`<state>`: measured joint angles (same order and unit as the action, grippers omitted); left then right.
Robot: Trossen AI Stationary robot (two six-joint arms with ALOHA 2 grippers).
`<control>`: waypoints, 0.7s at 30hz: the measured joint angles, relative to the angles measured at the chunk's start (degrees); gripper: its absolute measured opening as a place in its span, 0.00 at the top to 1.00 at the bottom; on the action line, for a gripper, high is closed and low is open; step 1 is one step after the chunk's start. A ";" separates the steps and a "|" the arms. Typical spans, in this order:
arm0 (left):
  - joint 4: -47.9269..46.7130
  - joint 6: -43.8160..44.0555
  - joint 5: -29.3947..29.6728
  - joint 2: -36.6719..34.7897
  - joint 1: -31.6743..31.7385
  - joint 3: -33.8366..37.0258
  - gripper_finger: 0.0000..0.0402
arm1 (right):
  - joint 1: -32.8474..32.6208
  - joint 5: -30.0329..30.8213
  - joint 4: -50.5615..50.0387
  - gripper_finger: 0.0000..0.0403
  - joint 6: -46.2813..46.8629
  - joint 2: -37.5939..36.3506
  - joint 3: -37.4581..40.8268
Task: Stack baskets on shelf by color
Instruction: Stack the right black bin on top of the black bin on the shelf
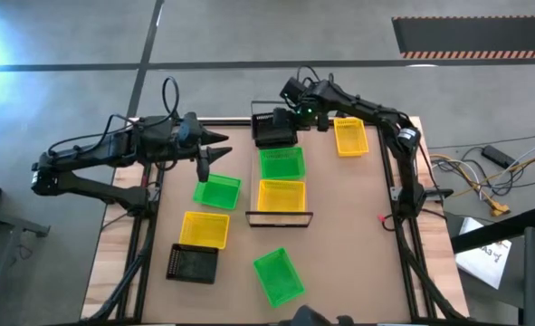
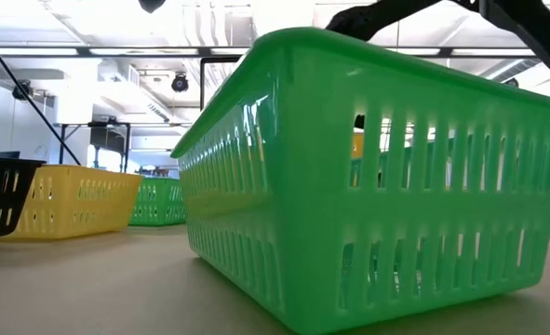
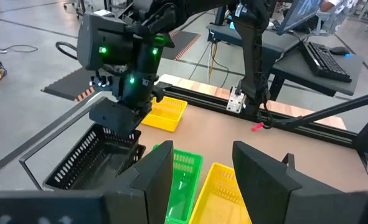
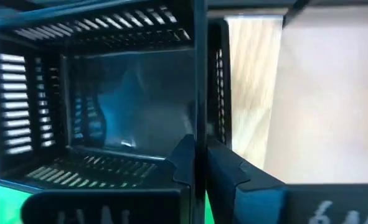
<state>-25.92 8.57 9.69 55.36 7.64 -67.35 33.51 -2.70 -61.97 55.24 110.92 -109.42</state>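
Shelf (image 1: 279,217): table centre, running twelve to six, holding black, green (image 1: 281,163) and yellow (image 1: 281,195) baskets in a row.
Right gripper (image 4: 199,163): twelve o'clock end, fingers pinching black basket (image 1: 273,129) wall.
Left gripper (image 3: 199,177): fingers spread, apparently empty, at ten o'clock.
Loose baskets: yellow basket at one (image 1: 350,137); green basket at six (image 1: 278,276).

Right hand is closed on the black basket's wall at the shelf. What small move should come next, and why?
Probably keep hold and settle the black basket squarely into place before letting go. Its fingers pinch the wall of the black basket, which appears still tilted at the far end of the shelf, out of line with the green basket there.
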 joint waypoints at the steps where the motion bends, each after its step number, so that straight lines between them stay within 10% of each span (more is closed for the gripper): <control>1: -0.02 -0.01 0.00 -0.01 0.00 0.00 0.63 | -0.22 1.19 -0.07 0.94 0.09 0.13 0.00; 21: -0.03 -0.01 -0.39 -0.01 -0.01 -0.11 0.63 | -0.26 3.97 -1.25 0.67 -1.22 0.21 4.47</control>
<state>-25.95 8.56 9.30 55.35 7.63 -67.46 33.26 1.27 -63.22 54.02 111.13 -104.96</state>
